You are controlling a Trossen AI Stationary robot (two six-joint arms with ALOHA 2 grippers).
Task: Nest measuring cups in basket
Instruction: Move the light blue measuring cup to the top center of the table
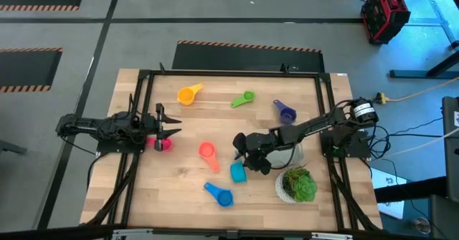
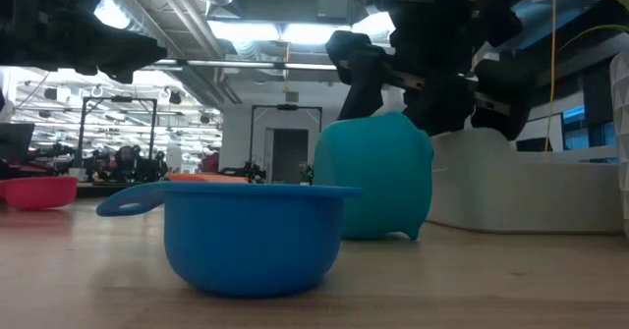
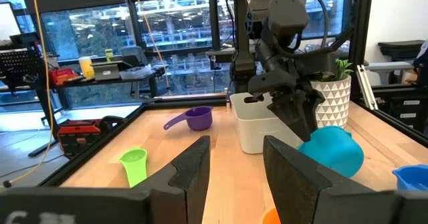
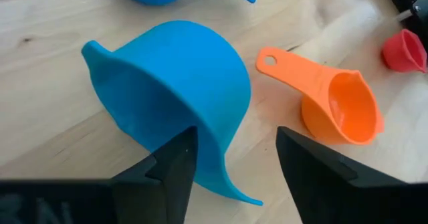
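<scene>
at lower centre of the high view, the right hand (image 1: 244, 156) straddles the tipped teal cup's (image 1: 238, 172) rim, fingers apart; basket (image 1: 294, 154) just right. the left hand (image 1: 171, 124) waits spread at left over the pink cup (image 1: 165, 145).

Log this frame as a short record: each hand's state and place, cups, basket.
right hand: over the tipped teal cup, fingers straddling its rim, not yet clamped
left hand: open, waiting at table's left by the pink cup
cups loose on table: yellow, green, purple, salmon, blue
basket: beside the plant pot, no cup visible inside
</scene>
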